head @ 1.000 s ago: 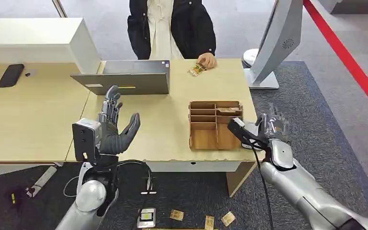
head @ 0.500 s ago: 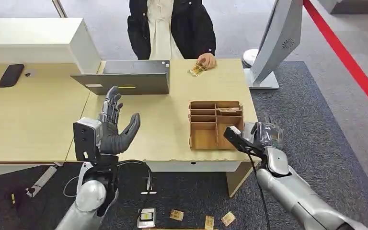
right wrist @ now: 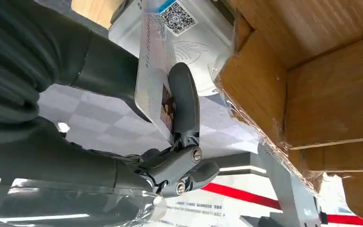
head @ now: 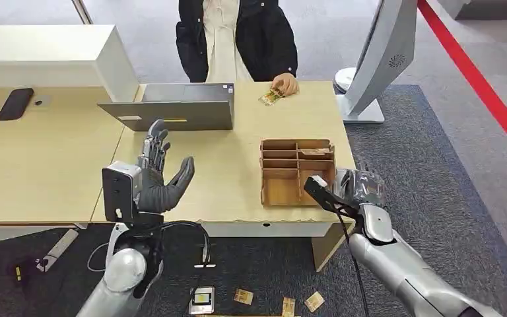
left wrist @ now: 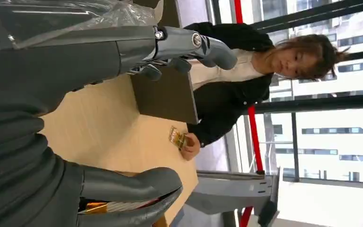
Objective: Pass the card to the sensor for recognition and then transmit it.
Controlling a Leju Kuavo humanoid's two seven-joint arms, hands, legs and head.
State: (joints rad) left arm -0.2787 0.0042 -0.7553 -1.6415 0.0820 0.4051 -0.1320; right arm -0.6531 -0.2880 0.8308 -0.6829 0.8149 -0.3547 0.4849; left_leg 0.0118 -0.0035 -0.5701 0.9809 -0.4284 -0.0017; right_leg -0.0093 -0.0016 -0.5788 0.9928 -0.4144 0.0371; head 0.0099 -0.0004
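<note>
Card held at the wooden organizer's right side

We see our right hand (head: 360, 188) at the table's (head: 53, 165) front right corner, pinching a pale card (right wrist: 157, 90) between thumb and a finger; in the right wrist view the card is held at a steep angle to a white reader with a QR code (right wrist: 189, 33), just beside the wooden organizer (head: 296, 172). Our left hand (head: 162, 175) is raised over the table with fingers spread wide, holding nothing. Across the table a person (head: 237, 39) rests a hand (head: 285, 83) on another card (head: 270, 96), near a laptop (head: 171, 109). More cards lie on the floor (head: 284, 305).
</note>
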